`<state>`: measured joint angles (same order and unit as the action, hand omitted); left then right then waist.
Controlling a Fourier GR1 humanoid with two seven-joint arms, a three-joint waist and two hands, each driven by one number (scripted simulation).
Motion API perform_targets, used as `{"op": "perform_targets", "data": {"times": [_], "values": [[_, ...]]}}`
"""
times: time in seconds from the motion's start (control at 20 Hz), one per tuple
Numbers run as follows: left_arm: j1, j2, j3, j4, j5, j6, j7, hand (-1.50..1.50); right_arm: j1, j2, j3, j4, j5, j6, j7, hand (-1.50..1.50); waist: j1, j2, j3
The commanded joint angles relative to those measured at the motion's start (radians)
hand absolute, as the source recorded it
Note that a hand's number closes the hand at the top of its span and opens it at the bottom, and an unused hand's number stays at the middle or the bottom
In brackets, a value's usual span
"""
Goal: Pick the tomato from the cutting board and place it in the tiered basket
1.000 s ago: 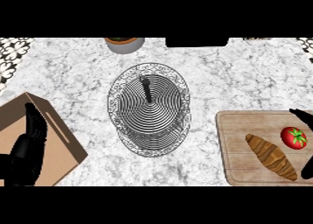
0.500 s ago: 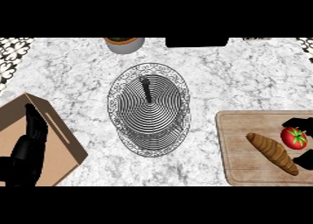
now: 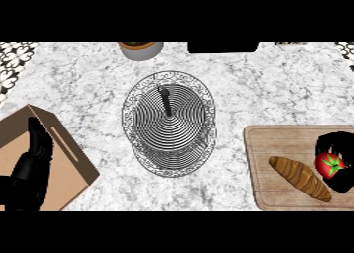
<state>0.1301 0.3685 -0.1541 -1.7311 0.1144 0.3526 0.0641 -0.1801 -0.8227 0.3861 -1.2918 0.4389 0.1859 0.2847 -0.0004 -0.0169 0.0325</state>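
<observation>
A red tomato (image 3: pixel 329 164) with a green stem lies on the wooden cutting board (image 3: pixel 271 143) at the right. My right hand (image 3: pixel 342 148) curls round the tomato, fingers above it and thumb below it. The black wire tiered basket (image 3: pixel 169 127) stands in the middle of the marble counter, nothing in it. My left hand (image 3: pixel 34 148) rests open at the lower left, fingers straight, over a brown box.
A brown croissant (image 3: pixel 299 178) lies on the board just left of the tomato. A brown cardboard box (image 3: pixel 63 168) sits at the lower left. A grey pot (image 3: pixel 141 50) and a dark object (image 3: pixel 222 47) stand at the counter's far edge.
My right hand has moved left over the board and closed its fingers round the tomato. The left hand has stayed still.
</observation>
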Motion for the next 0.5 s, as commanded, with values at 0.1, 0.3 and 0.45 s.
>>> {"op": "perform_targets", "data": {"times": [0.1, 0.3, 0.45], "values": [[0.018, -0.080, -0.092, 0.171, -0.010, -0.015, 0.014, 0.00, -0.016, 0.053, 0.037, -0.004, 0.111, -0.113, -0.004, 1.50, -0.019, 0.025, -0.034], [0.055, -0.068, -0.070, 0.129, -0.005, 0.005, 0.034, 0.00, 0.039, 0.217, 0.159, -0.219, 0.175, -0.139, 0.225, 1.50, -0.057, 0.011, -0.040], [0.094, -0.043, -0.042, 0.090, 0.004, 0.011, 0.051, 0.00, 0.112, 0.294, 0.194, -0.347, 0.220, -0.206, 0.350, 1.50, -0.076, 0.003, -0.039]]}}
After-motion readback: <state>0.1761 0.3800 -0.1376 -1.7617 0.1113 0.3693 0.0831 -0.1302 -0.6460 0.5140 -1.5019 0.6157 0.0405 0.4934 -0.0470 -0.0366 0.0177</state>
